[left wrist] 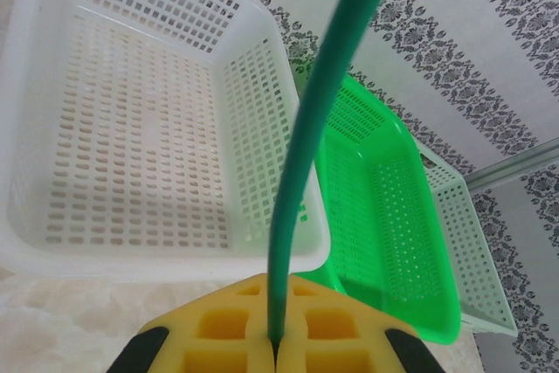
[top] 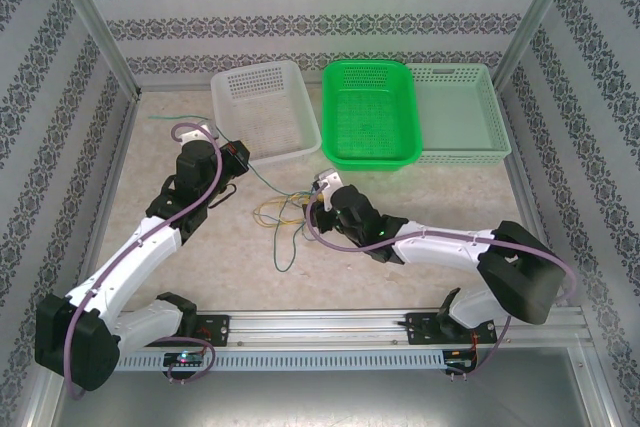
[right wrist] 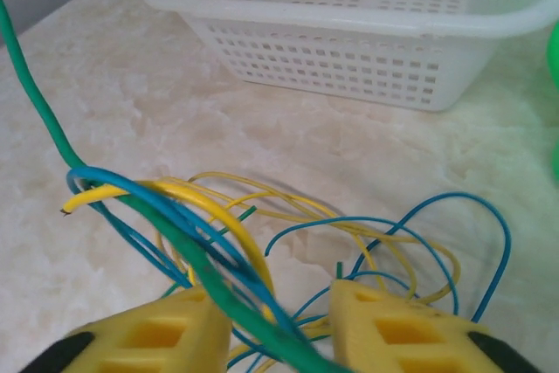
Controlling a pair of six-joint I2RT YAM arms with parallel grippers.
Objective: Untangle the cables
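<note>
Status: left gripper (left wrist: 275,348) is clamped shut on the green cable (left wrist: 301,163), near the white basket (left wrist: 131,128). The right gripper (right wrist: 301,325) has its fingers parted, with blue, yellow and green strands lying in the gap, not pinched. The cables (top: 285,212) sit knotted mid-table, just beside it. Best approach is probably for the right to pin the blue-yellow bundle low while the left draws green out slowly — a jerk would likely tighten the knot. The table (top: 420,267) is smooth marbled beige — the patterned walls (top: 300,7) box it in.

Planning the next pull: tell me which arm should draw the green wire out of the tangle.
Left. The left gripper is shut on the green wire; the right gripper sits open over the tangle.
</note>
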